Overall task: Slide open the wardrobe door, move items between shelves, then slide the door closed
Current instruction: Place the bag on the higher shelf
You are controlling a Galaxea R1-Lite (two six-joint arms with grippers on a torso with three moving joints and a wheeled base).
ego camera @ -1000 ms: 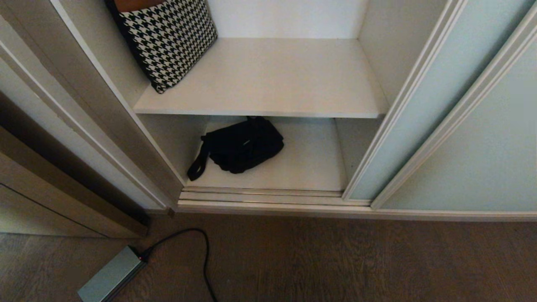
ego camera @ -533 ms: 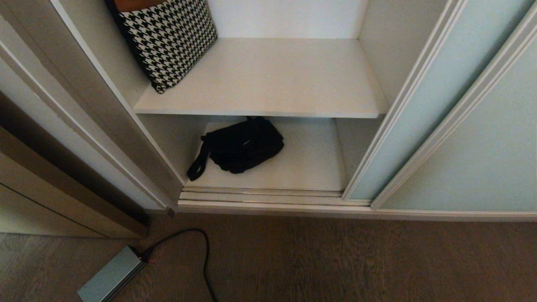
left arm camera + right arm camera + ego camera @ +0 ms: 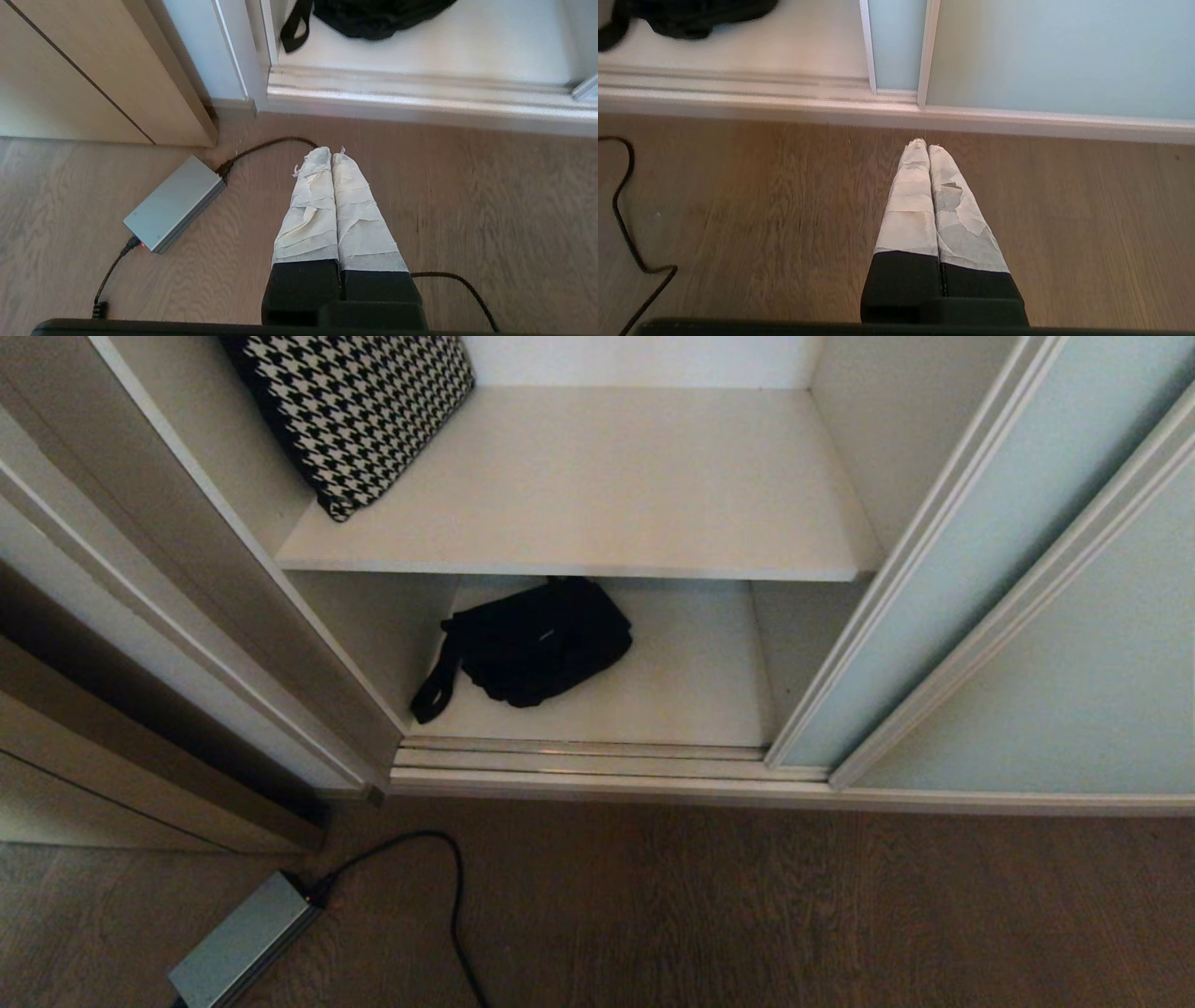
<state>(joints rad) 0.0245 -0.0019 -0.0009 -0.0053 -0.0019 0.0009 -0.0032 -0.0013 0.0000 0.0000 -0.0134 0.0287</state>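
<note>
view shift: whole head pic slid vs half a sec ago. Shelf edge and houndstooth cushion sit higher in frame, more floor at the bottom. That's the cam tipping down w/ the torso, nothing in the wardrobe actually moved.

door: tall frosted pale blue-green glass sliding wardrobe door (image 3: 943,588) in its slim cream frame is already pushed over to the right, left bay wide open.

bag: soft black fabric bag (image 3: 541,642) w/ a strap, lying on the lower white laminate shelf (image 3: 691,681), left-of-centre, strap end trailing toward the front-left corner, just behind the grooved metal floor track (image 3: 579,756).

upper shelf: white laminate board (image 3: 597,485), mostly bare; black-and-white houndstooth cushion (image 3: 355,401) leaning in the back-left corner.

left gripper (image 3: 331,154): tape-wrapped fingers pressed together, holding nothing, hanging over the wood floor nr a grey metal power brick (image 3: 175,203) & its black cable.

right gripper (image 3: 922,145): fingers together too, empty, over the floor just in front of the door frame.

meaning: imo it's bending to line up on the bag, next step prob reach in low and lift it to the upper shelf. No arm started yet tho.
</note>
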